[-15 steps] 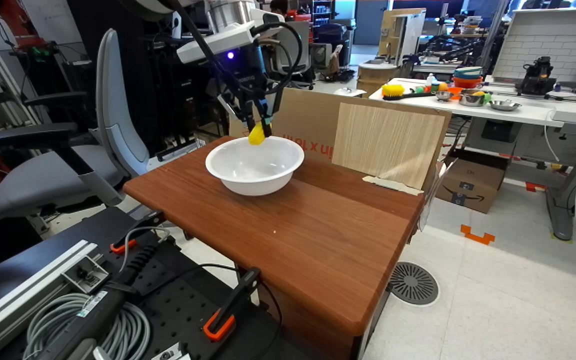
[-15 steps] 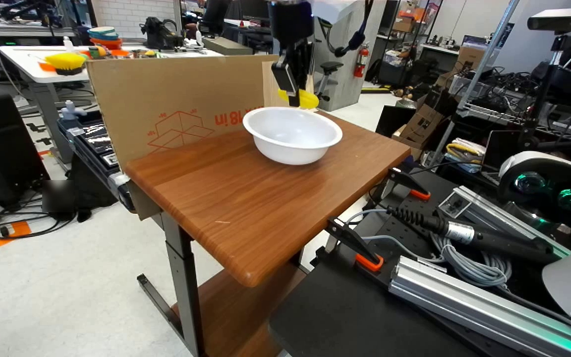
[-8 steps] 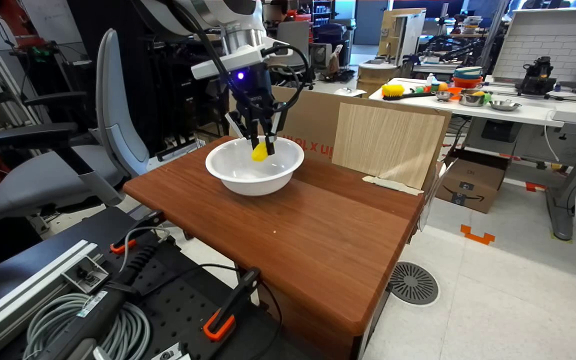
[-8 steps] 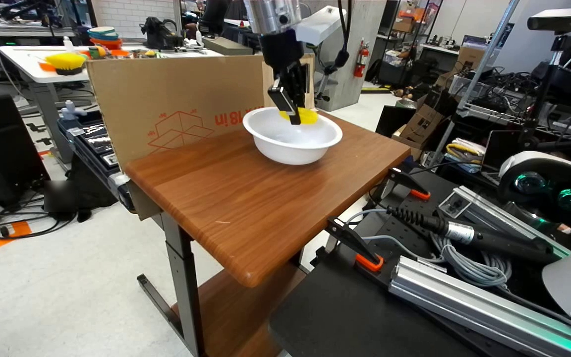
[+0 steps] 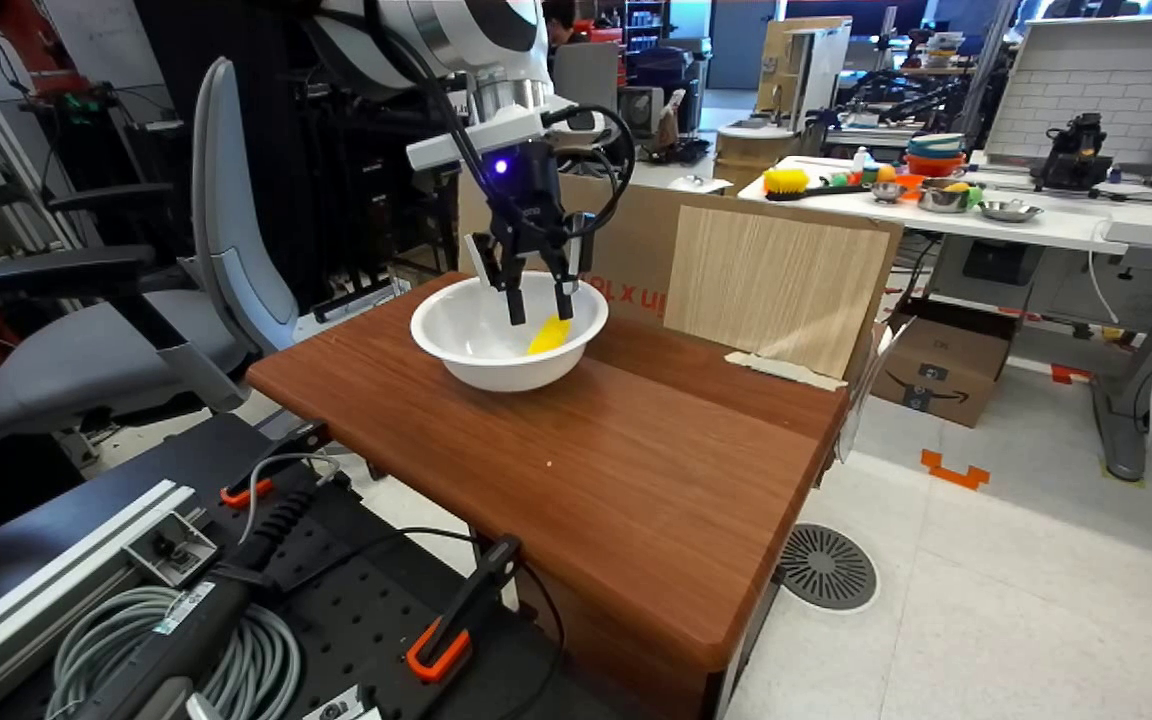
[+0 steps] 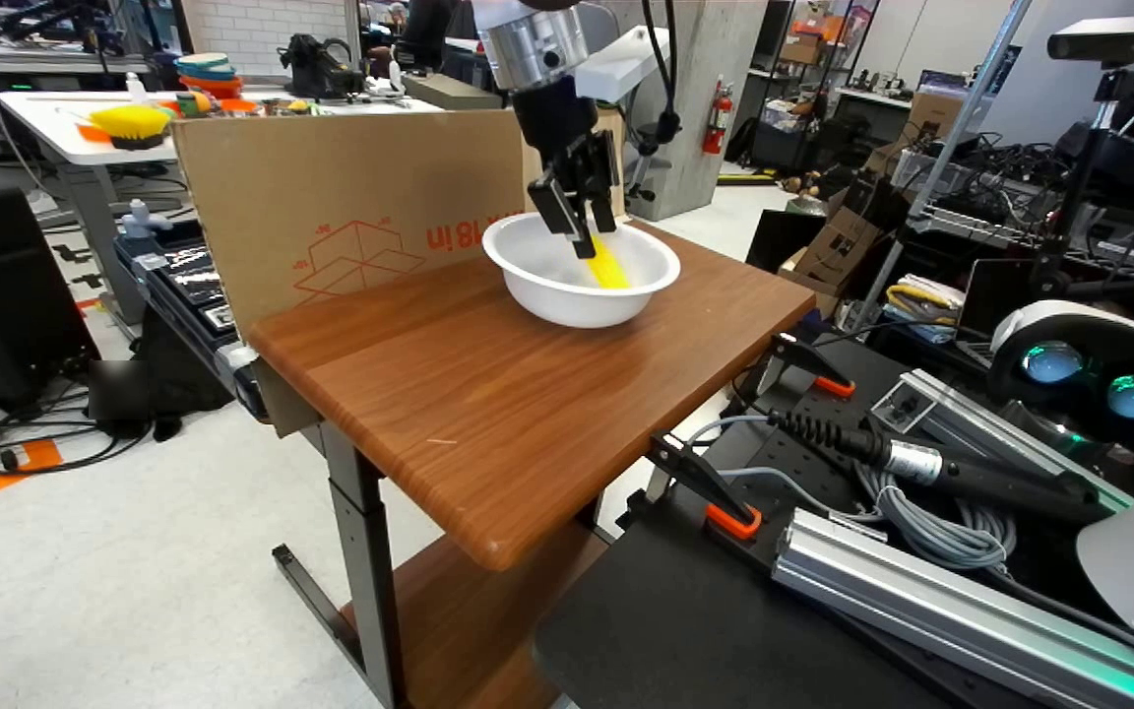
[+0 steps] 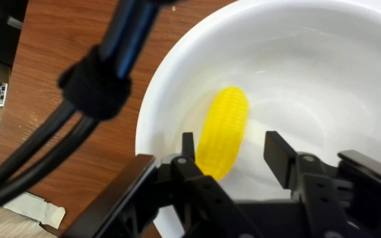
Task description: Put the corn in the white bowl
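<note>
The yellow corn (image 5: 549, 336) is inside the white bowl (image 5: 496, 374), lying tilted along its inner side. The corn (image 6: 608, 266) and bowl (image 6: 575, 307) show in both exterior views. My gripper (image 5: 541, 311) is open above the bowl's inside, its fingertips at about rim height or just below. In the wrist view the open gripper (image 7: 230, 138) has its fingers apart and the corn (image 7: 225, 129) shows between and beyond them, nearer the left finger. A gap shows between the corn and the right finger. The corn's near end is partly hidden by the left finger.
The bowl stands on a brown wooden table (image 5: 576, 470). A cardboard sheet (image 6: 350, 197) stands along the table's back edge, with a light wood panel (image 5: 776, 285) against it. Black-and-orange clamps (image 6: 710, 483) grip the front edge beside a black bench. A grey chair (image 5: 226, 230) stands close by.
My gripper first came down into the bowl with the corn in its fingers. Then the fingers opened, and the corn dropped out and tilted against the bowl's inner side.
</note>
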`<state>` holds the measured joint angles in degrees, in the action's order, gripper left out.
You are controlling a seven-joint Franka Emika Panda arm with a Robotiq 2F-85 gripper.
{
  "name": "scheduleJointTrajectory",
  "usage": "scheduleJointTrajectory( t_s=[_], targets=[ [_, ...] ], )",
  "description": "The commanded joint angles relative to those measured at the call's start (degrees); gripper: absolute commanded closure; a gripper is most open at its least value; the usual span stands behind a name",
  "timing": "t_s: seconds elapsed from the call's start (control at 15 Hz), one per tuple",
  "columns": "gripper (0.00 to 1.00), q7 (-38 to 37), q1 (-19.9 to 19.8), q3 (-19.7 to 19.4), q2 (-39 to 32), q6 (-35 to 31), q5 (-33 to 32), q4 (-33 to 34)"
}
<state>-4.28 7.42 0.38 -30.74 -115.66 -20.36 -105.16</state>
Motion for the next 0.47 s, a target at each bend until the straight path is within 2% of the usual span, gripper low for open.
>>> scheduleJointTrajectory(
  t_s=[0.0,0.13,0.2,0.27,0.4],
  targets=[
    [0.10,-3.9,1.1,-1.0,1.9,2.1,-0.3,0.2],
    [0.00,-6.0,0.9,-1.1,4.8,2.8,0.4,-1.5],
    [0.00,-4.0,0.3,-0.5,1.2,0.3,0.2,0.3],
    [0.05,-4.2,0.2,-0.6,1.7,0.4,0.2,0.3],
    [0.00,-4.2,0.3,-0.5,1.5,0.4,0.2,0.2]
  ],
)
